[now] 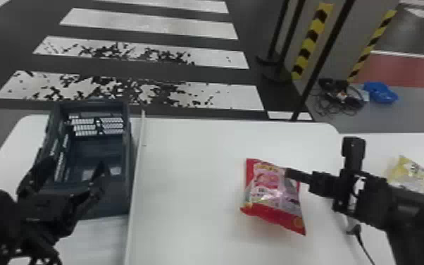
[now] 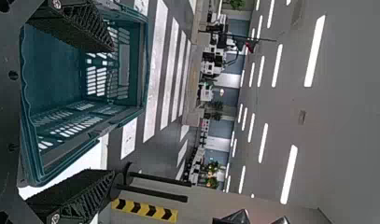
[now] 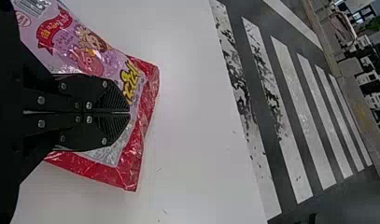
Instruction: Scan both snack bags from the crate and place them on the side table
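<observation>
- Right gripper (image 3: 130, 112): fingers drawn in narrow, apparently pinching the film of the red-and-pink glossy plastic snack bag (image 1: 273, 193); the seam between the pads hides how much is caught.
- Bag is over the right part of the broad white tabletop surface (image 1: 193, 176), tilted. Clearance underneath: cannot tell.
- Main risk, as I judge it: a slip. Slick film and loose filling could peel out of a shallow pinch if the arm swings fast. Too hard a squeeze might crush the contents or split the film.
- Destination probably the white side table (image 1: 376, 144), where the yellow-and-white crinkly snack bag (image 1: 415, 178) lies under or behind the right arm. A low approach could drop one bag on the other, or shove the yellow one along.
- Low carry could also drag the red hem across the tabletop edge and twist the bag loose.
- Thin black cable (image 1: 362, 246) runs near the right forearm; possible snag if the arm sweeps that way.
- Scan: no proof either way. Moving on without it would spoil the job.
- Left gripper (image 2: 114, 111) spread wide, nothing between its fingers, by the dark blue-green slatted plastic crate (image 1: 128, 169). A careless sideways move could knock the crate.
</observation>
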Tool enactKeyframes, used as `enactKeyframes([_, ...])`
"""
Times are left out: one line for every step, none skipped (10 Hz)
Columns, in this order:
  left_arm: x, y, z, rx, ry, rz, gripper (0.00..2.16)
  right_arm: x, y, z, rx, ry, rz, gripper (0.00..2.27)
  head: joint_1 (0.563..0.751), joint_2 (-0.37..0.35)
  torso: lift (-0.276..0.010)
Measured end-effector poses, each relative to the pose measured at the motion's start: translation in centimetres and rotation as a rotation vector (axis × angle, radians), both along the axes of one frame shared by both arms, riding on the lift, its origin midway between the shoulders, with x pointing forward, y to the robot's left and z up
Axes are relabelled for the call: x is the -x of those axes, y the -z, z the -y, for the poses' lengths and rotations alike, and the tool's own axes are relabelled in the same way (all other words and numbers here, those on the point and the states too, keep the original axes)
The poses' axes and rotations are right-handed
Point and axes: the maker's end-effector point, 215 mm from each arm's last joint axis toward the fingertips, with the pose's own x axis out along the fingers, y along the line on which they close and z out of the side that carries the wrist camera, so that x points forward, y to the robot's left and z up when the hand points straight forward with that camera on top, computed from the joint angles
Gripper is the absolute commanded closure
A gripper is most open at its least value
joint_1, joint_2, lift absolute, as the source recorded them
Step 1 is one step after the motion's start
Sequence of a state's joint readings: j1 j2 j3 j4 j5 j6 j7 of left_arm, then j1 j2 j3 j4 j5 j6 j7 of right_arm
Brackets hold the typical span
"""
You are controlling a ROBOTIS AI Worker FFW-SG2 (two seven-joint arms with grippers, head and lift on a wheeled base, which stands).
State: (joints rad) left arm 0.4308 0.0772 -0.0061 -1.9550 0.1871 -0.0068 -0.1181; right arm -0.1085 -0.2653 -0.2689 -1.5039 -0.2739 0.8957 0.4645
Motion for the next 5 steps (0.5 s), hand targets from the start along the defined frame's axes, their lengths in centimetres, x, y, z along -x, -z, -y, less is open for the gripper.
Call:
enactKeyframes([0.0,0.1,0.0,0.001,-0.001,-0.001,0.07,0.4,0.4,-1.1,-0.006,-0.023,-0.007,2.26,0.695,-0.144,-0.095])
enactKeyframes([-0.1,0.1,0.0,0.002,-0.001,-0.002,0.07,0.7,0.4,-2.5,-0.010,-0.055,-0.009,2.26,0.695,-0.136,-0.095])
enactKeyframes([-0.1,0.1,0.0,0.002,-0.001,-0.002,0.07,1.1,0.6,-3.8,-0.015,-0.083,-0.015,2.26,0.695,-0.118,-0.095])
enactKeyframes([-0.1,0.1,0.0,0.002,-0.001,-0.003,0.07,1.6,0.9,-5.4,-0.021,-0.118,-0.022,2.26,0.695,-0.102,-0.095])
enactKeyframes([0.0,0.1,0.0,0.001,-0.001,-0.003,0.07,1.9,1.1,-6.6,-0.027,-0.147,-0.025,2.26,0.695,-0.086,-0.095])
